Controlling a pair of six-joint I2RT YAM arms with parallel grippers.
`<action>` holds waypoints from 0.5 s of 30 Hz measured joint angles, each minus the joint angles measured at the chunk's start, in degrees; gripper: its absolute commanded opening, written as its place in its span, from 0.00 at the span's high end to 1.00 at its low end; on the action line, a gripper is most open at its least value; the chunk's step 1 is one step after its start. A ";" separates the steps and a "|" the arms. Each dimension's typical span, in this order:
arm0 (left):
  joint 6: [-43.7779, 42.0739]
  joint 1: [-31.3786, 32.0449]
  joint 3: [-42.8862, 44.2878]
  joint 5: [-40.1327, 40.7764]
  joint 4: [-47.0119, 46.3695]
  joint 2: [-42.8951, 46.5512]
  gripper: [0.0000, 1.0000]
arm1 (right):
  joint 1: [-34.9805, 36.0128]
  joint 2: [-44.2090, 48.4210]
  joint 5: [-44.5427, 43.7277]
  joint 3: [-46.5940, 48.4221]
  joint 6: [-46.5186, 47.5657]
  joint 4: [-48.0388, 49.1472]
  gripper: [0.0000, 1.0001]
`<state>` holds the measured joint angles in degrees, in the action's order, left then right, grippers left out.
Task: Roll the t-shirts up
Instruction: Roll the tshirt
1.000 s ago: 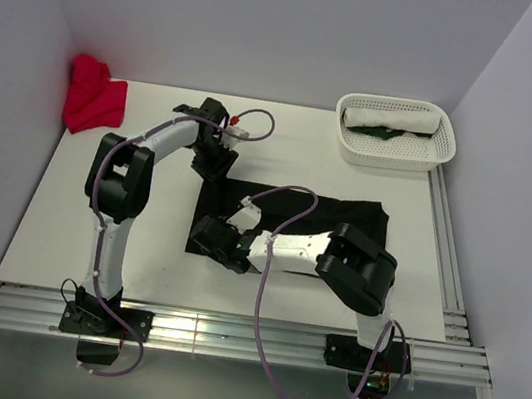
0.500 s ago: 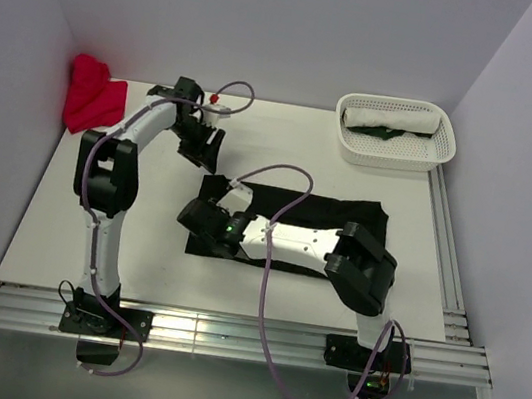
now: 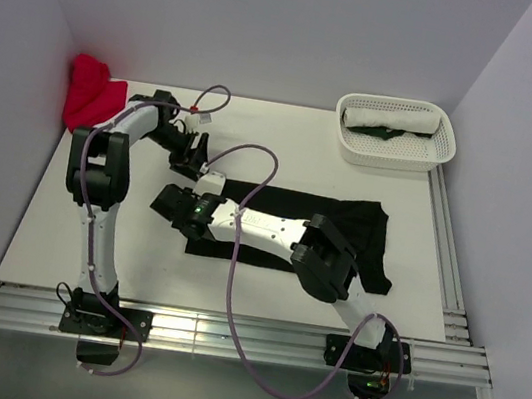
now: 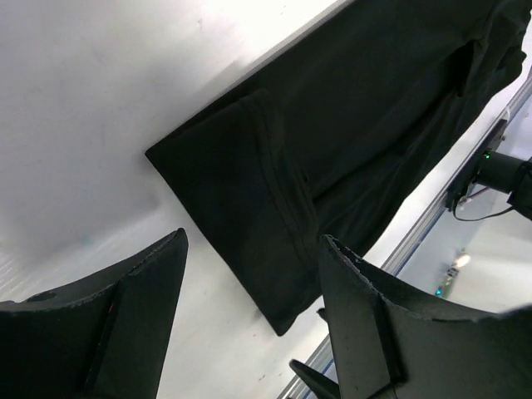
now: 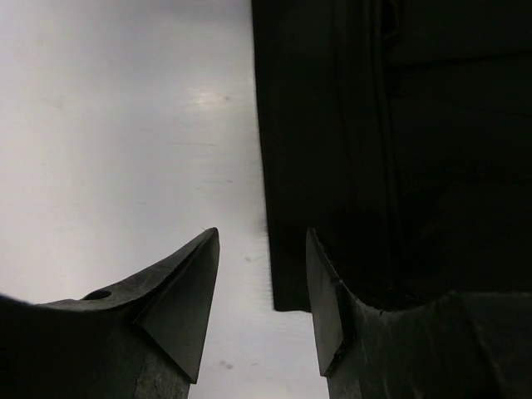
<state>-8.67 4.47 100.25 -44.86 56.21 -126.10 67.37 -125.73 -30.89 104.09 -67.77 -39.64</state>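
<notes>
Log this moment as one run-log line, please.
black t-shirt: folded flat, unrolled | left gripper: open, near its far-left corner | right gripper: open, at its left edge

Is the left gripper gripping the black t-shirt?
No, the left gripper is open and empty; the black t-shirt lies flat on the table.

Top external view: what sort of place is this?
Probably a lab robot cell, not a home: plain white walls boxing in a white table, aluminium rails along its near edge, a black t-shirt laid out on it.
</notes>
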 measured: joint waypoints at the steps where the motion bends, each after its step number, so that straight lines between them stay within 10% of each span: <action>1: 0.37 0.00 -0.72 -0.44 -0.26 -0.35 0.31 | 0.00 -0.72 0.00 0.52 0.13 -1.01 0.46; 15: 2.49 0.00 -5.95 -2.40 -3.54 -2.05 0.37 | 0.28 -4.61 1.05 5.70 2.08 -4.83 0.43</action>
<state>-6.17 4.47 94.30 -47.27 52.66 -128.16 67.66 -130.34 -29.85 109.80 -65.69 -44.47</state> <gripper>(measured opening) 0.644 0.572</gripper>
